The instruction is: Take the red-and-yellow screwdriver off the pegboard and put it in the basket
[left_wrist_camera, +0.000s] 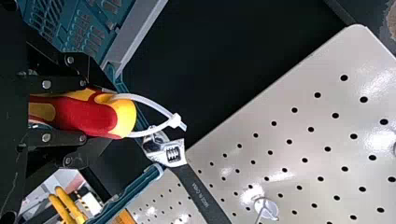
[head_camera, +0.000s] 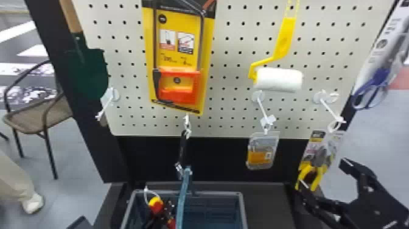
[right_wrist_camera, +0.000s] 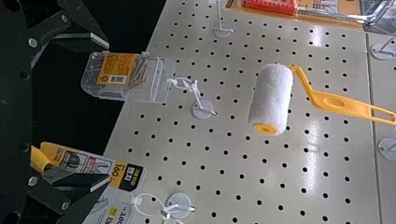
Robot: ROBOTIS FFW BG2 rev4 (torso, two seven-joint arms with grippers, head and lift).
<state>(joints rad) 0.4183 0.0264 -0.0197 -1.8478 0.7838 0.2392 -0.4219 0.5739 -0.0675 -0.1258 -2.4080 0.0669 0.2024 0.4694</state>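
Observation:
In the head view my left gripper [head_camera: 167, 210] is over the left part of the grey-blue basket [head_camera: 242, 204], with the red-and-yellow screwdriver [head_camera: 156, 204] and its white tie loop at its fingers. How deep it sits relative to the rim I cannot tell. The left wrist view has the left gripper [left_wrist_camera: 53, 112] closed around the handle of the screwdriver [left_wrist_camera: 93, 114], the basket [left_wrist_camera: 135, 37] beside it. My right gripper [head_camera: 322, 174] stands open at the right, near the yellow-handled pliers; in its wrist view the right gripper [right_wrist_camera: 106, 112] holds nothing between its fingers.
An adjustable wrench [head_camera: 182, 149] hangs just behind the basket's raised handle [head_camera: 182, 195]. The pegboard [head_camera: 231, 115] carries a carded saw [head_camera: 179, 61], a paint roller [head_camera: 278, 79] and a small clear box [head_camera: 262, 152]. Carded pliers [head_camera: 316, 161] hang by the right gripper.

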